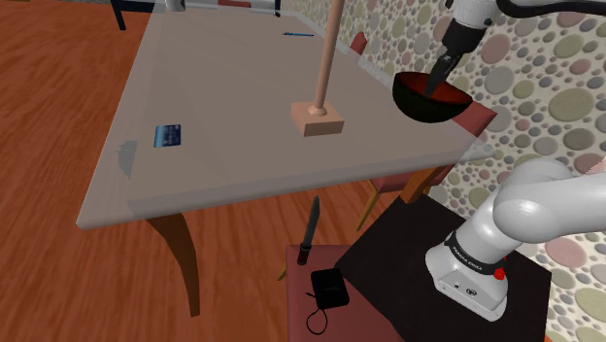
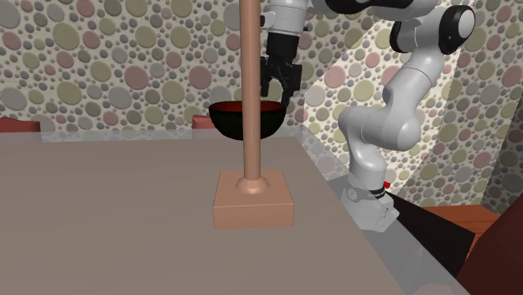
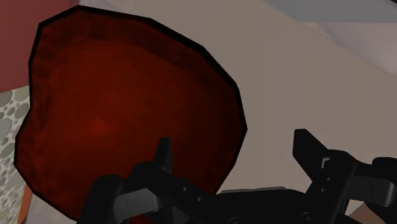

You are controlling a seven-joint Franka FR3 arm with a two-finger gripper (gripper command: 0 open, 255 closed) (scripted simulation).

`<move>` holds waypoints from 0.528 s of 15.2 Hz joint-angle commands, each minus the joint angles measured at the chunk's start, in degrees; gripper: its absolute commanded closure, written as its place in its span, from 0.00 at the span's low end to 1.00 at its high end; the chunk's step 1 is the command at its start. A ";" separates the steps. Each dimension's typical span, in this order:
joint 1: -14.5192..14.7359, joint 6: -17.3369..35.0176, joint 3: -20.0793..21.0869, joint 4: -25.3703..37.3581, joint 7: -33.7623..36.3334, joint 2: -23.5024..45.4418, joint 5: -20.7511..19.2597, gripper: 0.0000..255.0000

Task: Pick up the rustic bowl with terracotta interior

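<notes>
The bowl (image 1: pixel 432 100) is black outside and dark red inside. It stands on the table near the edge at the shoulder view's right, near the spotted wall. My gripper (image 1: pixel 443 76) comes down onto its rim and is open around it. In the second exterior view the bowl (image 2: pixel 225 121) stands at the table's far edge, partly behind the wooden post, with the gripper (image 2: pixel 279 86) on its right rim. In the wrist view the red interior of the bowl (image 3: pixel 121 114) spreads wide; one finger (image 3: pixel 164 156) is inside the rim and the other outside, around the gripper (image 3: pixel 234 151).
A tall wooden post on a square base (image 1: pixel 320 119) (image 2: pixel 251 201) stands on the grey table (image 1: pixel 243 165) close to the bowl. A blue card (image 1: pixel 168 135) lies near the table's left edge. Red chairs (image 1: pixel 403 183) sit under the table's right side. A black gadget (image 1: pixel 328 289) lies on the red chair seat beside the stand.
</notes>
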 commanded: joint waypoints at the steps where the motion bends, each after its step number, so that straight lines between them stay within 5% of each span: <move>1: -0.17 1.52 -0.31 -2.13 0.04 -0.65 -0.34 0.00; 7: -0.27 4.03 -0.57 -5.14 0.38 -1.13 -0.64 0.00; 8: -0.27 4.02 -0.57 -5.10 0.37 -1.09 -0.65 1.00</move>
